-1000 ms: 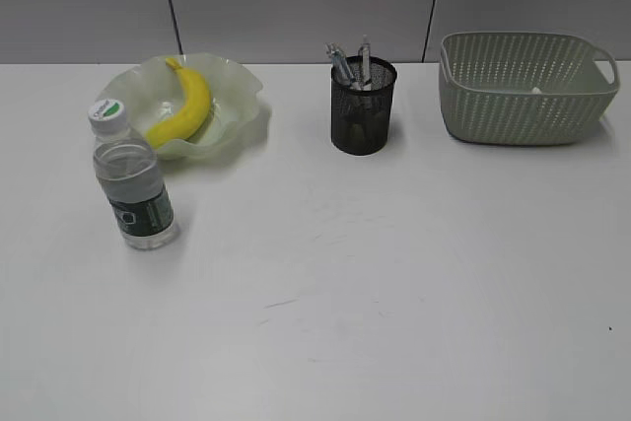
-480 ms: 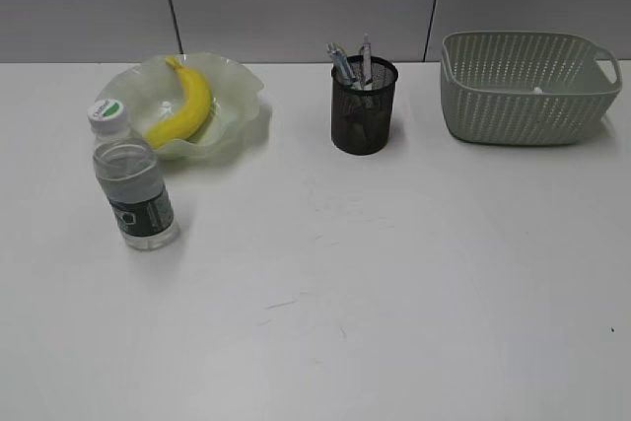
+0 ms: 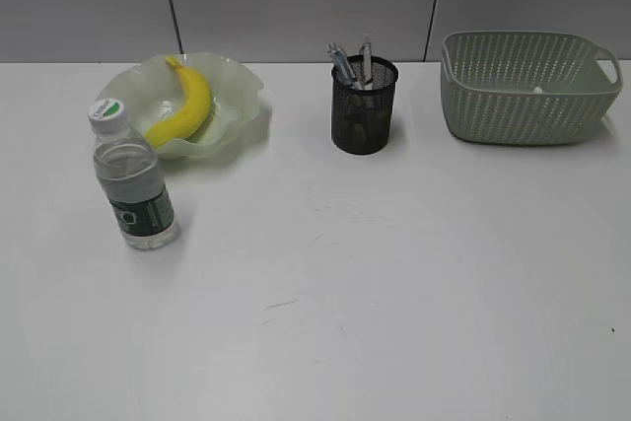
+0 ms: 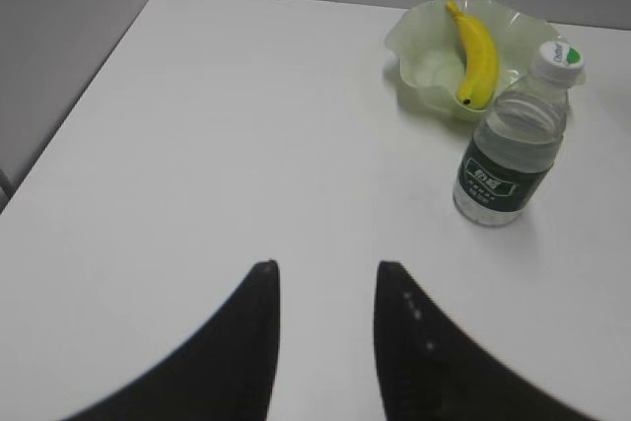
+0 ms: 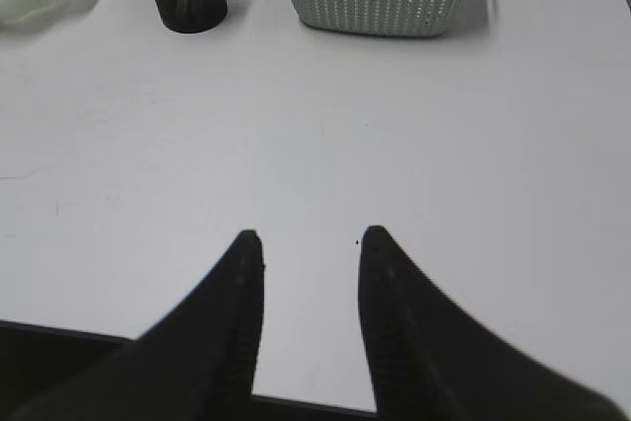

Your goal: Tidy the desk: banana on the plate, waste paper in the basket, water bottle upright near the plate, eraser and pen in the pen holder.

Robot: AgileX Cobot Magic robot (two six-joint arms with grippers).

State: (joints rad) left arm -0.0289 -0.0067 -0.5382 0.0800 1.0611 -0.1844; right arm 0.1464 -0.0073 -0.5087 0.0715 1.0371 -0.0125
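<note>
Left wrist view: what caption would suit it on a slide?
Open black gripper above the white desk; yellow banana in wavy pale green plate, clear green-labelled water bottle upright beside it.

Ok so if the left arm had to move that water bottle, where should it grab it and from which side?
Probably around the labelled middle of the water bottle, coming in level from the open desk side. It stands upright, so its round body suits a side pinch. The plate with the banana sits close behind it, so approaching from there looks cramped. The left gripper is open and empty.
</note>
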